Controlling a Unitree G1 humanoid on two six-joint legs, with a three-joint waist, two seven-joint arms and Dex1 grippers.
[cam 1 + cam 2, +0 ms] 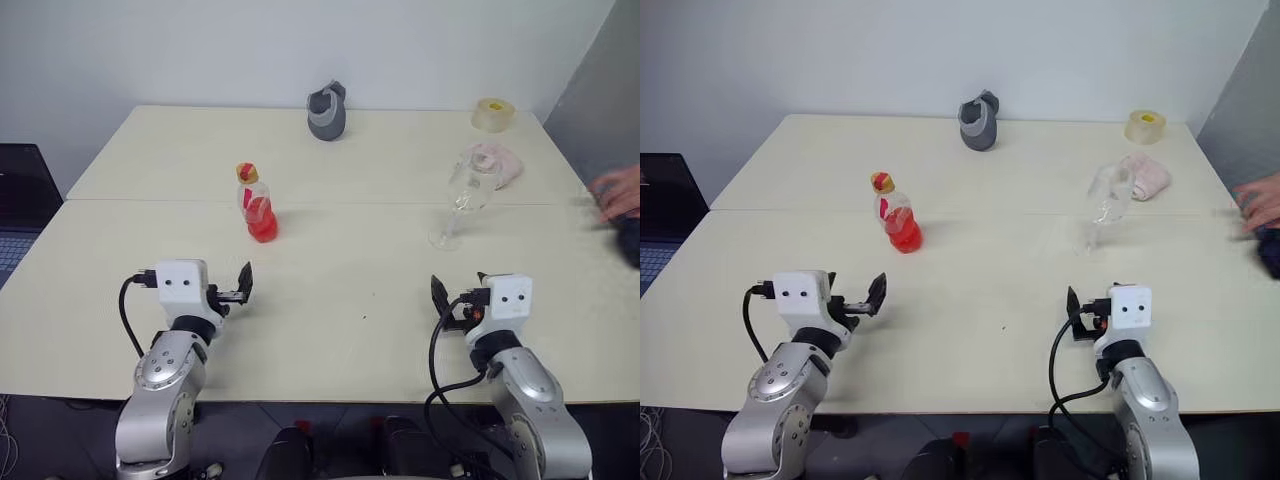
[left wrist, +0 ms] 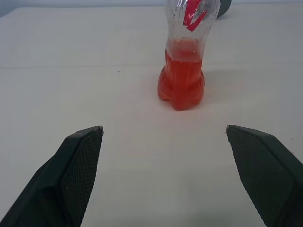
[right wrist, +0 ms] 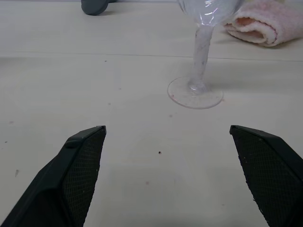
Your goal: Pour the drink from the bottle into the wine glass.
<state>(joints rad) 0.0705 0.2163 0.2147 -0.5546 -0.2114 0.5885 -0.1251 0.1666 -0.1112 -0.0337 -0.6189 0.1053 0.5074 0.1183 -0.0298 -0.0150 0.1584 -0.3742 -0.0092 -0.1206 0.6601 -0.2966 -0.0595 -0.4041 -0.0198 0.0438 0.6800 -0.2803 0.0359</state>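
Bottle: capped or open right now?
Capped. The yellow cap sits on the bottle, which stands upright on the table with red drink inside.

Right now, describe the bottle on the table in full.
The bottle is small, clear plastic, with a yellow screw cap still on and a red-and-white label near the neck. Translucent red-pink drink fills roughly its lower half. It stands upright on the pale table, on the robot's left side, straight ahead of the open left gripper, which is short of it and not touching. Nothing else touches it.
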